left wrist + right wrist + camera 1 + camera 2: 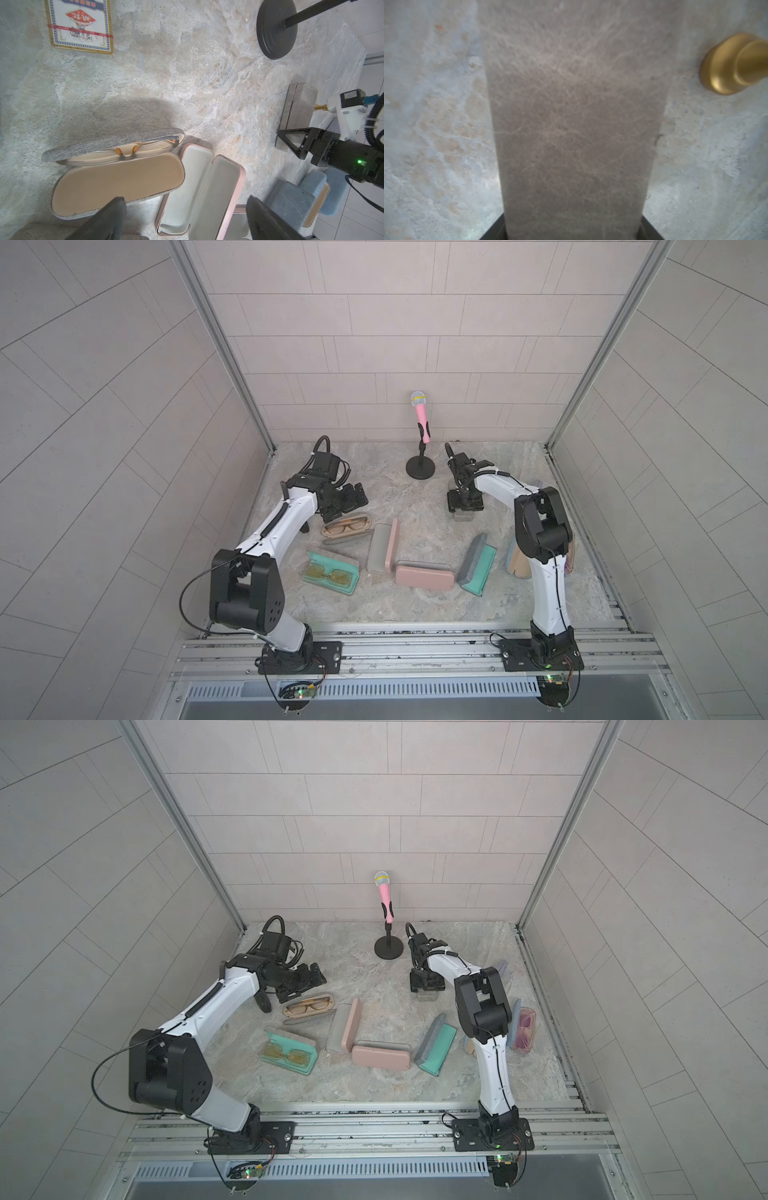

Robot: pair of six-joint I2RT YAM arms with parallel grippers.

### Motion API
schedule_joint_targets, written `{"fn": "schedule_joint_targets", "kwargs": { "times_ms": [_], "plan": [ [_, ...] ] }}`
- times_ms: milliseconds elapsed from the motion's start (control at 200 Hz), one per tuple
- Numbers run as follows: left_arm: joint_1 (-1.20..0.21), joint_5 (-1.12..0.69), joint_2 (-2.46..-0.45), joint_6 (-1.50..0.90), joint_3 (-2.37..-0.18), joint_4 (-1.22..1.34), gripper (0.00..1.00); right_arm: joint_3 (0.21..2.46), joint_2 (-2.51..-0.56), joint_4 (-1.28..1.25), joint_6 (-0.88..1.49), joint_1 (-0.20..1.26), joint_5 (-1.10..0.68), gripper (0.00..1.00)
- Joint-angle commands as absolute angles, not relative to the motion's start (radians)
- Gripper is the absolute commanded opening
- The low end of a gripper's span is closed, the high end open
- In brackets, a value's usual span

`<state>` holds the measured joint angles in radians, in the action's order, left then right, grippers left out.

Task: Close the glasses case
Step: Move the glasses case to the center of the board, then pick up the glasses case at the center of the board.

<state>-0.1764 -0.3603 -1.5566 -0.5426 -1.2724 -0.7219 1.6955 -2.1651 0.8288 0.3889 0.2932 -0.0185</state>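
Right wrist view: closed grey case (pixel 575 128) gripped between right jaws.

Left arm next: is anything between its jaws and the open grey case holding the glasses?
Nothing visible does. The left gripper hangs open just over the grey case; the open pink case lies beside it, not in between.

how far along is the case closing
Done so far: the brownish-grey felt case looks shut. In hand: the right gripper straddles that felt case; grip unclear. The left gripper hangs open by the grey woven case with tan lining. Left: that one, the pink case with pale lining and the teal case with yellow glasses lie open, among others.
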Motion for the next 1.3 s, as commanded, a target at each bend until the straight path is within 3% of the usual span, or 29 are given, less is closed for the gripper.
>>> {"fn": "schedule_joint_targets", "kwargs": {
  "times_ms": [0,90,235,761,971,1021,1296],
  "plan": [
    [-0.175,-0.366,-1.572,-0.542,-1.259,-0.715,0.98,1.692,-2.127,0.858,0.367,0.288,-0.002,0.76],
    [-0.185,-0.352,-1.584,-0.532,-1.262,-0.719,0.98,1.681,-2.105,0.850,0.353,0.291,-0.022,0.85],
    [-0.228,-0.335,-1.610,-0.499,-1.286,-0.743,0.99,1.668,-2.043,0.857,0.341,0.312,-0.017,0.90],
    [-0.569,-0.121,-1.686,-0.401,-1.385,-0.890,0.99,1.412,-1.717,0.767,0.426,0.394,-0.038,0.91],
    [-0.607,-0.100,-1.758,-0.423,-1.393,-0.885,0.96,1.360,-1.647,0.764,0.425,0.410,-0.034,0.91],
    [-0.612,-0.104,-1.767,-0.426,-1.391,-0.881,0.92,1.342,-1.627,0.756,0.427,0.410,-0.030,0.91],
    [-0.619,-0.113,-1.817,-0.437,-1.385,-0.862,0.46,1.300,-1.597,0.733,0.436,0.409,-0.031,0.91]
  ]
}}
